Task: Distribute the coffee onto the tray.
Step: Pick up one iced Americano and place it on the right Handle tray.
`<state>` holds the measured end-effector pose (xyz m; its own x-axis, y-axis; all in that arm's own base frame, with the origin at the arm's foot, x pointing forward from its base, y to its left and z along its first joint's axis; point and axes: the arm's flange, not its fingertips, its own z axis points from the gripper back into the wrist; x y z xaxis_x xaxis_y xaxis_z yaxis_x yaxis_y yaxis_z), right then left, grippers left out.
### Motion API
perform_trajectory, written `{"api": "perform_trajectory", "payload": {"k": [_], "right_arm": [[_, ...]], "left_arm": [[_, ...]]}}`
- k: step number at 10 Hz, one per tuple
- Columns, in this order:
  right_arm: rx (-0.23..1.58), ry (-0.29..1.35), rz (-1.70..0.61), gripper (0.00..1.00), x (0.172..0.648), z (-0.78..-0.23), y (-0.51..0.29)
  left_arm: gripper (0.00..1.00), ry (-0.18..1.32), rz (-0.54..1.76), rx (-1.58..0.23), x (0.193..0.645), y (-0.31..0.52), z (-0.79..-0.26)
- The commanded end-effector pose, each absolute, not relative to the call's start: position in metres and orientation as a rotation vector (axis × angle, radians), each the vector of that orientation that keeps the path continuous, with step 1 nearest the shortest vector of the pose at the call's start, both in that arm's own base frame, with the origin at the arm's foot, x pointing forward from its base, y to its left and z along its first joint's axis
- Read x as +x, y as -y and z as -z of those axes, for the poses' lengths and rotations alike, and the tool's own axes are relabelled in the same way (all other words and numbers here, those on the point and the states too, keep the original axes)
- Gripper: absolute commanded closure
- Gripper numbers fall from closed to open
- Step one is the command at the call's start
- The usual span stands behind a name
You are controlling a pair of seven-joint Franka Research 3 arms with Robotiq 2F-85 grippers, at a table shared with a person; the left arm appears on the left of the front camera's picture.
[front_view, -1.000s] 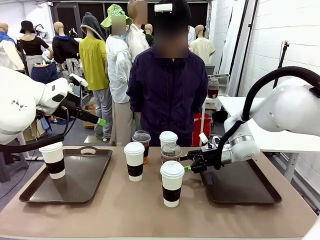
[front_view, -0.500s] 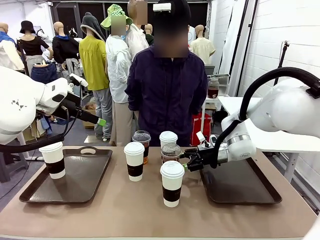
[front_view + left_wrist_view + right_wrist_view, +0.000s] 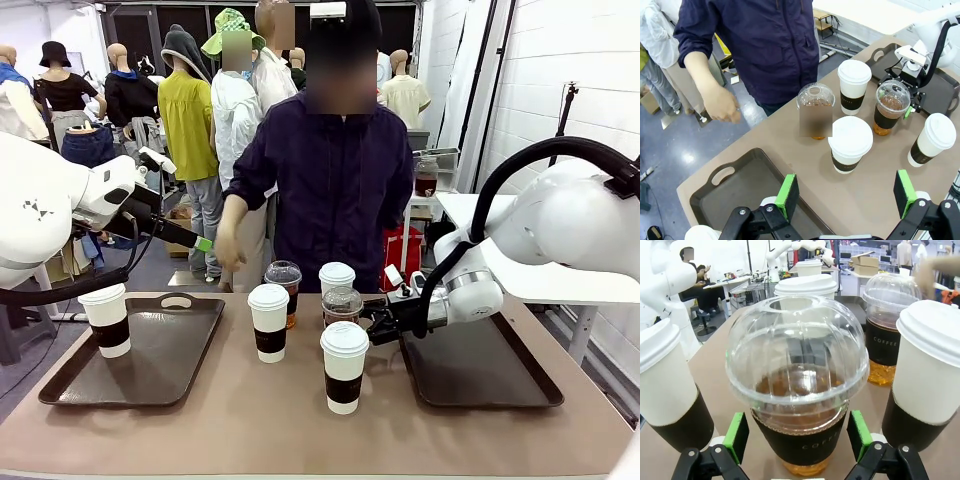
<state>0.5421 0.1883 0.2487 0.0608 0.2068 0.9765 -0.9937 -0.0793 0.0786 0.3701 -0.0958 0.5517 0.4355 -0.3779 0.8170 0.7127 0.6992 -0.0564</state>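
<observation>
Right pincer [image 3: 798,436] gapes astride domed cup [image 3: 797,365] of dark coffee; left pincer [image 3: 846,194] spread wide

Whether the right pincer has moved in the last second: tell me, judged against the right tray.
Yes. The right pincer has moved left, farther from the right tray and its rim, closing on the clear cup.

I think this is a robot laboratory in a plain hall. Beside my right pincer [image 3: 372,328], which is low over a brown table [image 3: 250,420], there is a white block wall [image 3: 590,70] and a white work table [image 3: 480,205]. Far ahead of this pincer a person [image 3: 702,280] sits at a desk [image 3: 735,282], near cardboard boxes [image 3: 867,261]. Under my left pincer [image 3: 845,192], past the table edge, the floor [image 3: 670,145] is bare and grey.
</observation>
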Motion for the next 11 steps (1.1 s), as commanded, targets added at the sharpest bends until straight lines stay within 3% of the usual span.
{"api": "perform_trajectory", "payload": {"k": [1,7,8,11], "right_arm": [[1.151,0.952,-1.318,0.00,0.553,-0.245,-0.201],[1.214,0.915,-1.307,0.00,0.557,-0.244,-0.213],[1.213,0.904,-1.305,0.18,0.556,-0.245,-0.213],[1.203,0.902,-1.284,0.18,0.552,-0.246,-0.208]], "left_arm": [[0.00,0.882,0.702,-0.430,0.370,0.094,-0.552],[0.00,0.882,0.702,-0.430,0.370,0.094,-0.552],[0.00,0.882,0.702,-0.430,0.370,0.094,-0.552],[0.00,0.882,0.702,-0.430,0.370,0.094,-0.552]]}}
